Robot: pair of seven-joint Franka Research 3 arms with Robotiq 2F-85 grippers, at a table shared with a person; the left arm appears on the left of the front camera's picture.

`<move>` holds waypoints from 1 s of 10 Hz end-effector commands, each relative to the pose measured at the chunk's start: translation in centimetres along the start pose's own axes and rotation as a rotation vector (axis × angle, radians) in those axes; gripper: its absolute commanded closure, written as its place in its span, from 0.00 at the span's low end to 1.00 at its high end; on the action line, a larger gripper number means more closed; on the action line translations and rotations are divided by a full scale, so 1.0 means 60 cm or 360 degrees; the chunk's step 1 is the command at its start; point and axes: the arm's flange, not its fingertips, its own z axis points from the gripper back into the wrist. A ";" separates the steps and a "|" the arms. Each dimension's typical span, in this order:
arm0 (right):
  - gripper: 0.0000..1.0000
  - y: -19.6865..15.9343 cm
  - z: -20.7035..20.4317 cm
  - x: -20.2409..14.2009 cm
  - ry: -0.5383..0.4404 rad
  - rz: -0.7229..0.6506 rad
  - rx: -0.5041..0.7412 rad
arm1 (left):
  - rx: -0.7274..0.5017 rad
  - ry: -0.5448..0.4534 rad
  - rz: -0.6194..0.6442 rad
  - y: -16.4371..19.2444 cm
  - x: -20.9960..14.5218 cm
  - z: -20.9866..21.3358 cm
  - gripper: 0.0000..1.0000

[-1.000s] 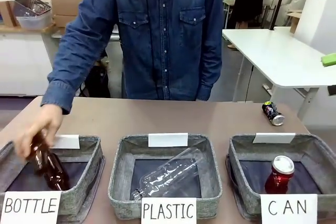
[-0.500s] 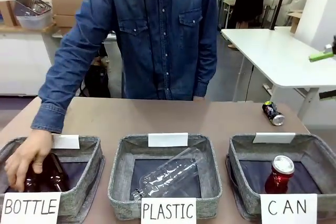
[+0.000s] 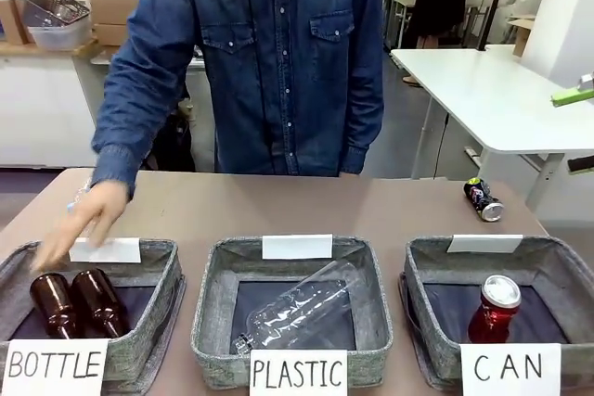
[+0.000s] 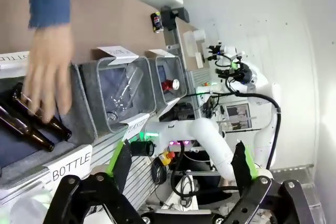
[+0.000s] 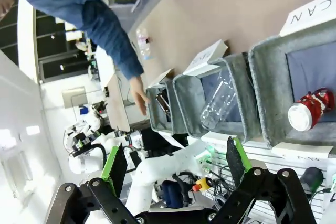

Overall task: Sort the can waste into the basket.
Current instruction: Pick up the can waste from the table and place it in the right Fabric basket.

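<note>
A red can (image 3: 499,308) with a silver top stands upright in the grey basket (image 3: 557,261) signed "CAN" at the front right. The right wrist view also shows that can (image 5: 310,109) in the basket (image 5: 265,72). A black printed can (image 3: 483,199) lies on its side on the brown table, just behind that basket; in the left wrist view it is far off (image 4: 156,22). My left gripper (image 4: 181,163) is open, off the table's left end, with nothing between its fingers. My right gripper (image 5: 175,165) is open too, off the right end, and its green pad (image 3: 571,96) pokes in at the front view's right edge.
A person in a denim shirt stands at the far side, one hand (image 3: 88,220) over the "BOTTLE" basket (image 3: 158,294), which holds two brown bottles (image 3: 79,303). The middle "PLASTIC" basket (image 3: 209,322) holds a clear bottle (image 3: 297,308). Another small clear bottle (image 5: 143,43) stands on the table.
The person laid a brown bottle in the "BOTTLE" basket beside the other, let go and lifted the hand away. Both cans stayed put. My right gripper's pad shifted slightly.
</note>
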 end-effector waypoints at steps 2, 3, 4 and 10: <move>0.00 -0.004 0.002 0.002 0.0006 0.0031 0.0019 | -0.0086 -0.0108 -0.0067 -0.002 -0.017 0.043 0.00; 0.00 -0.004 0.002 0.002 0.0006 0.0031 0.0019 | -0.0094 -0.0134 -0.0096 -0.008 -0.026 0.041 0.00; 0.00 -0.004 0.002 0.002 0.0006 0.0031 0.0019 | 0.0015 -0.0035 -0.0089 -0.008 -0.019 -0.012 0.00; 0.00 -0.004 0.002 0.002 0.0006 0.0031 0.0019 | -0.0151 0.0759 0.0126 0.177 0.069 -0.325 0.00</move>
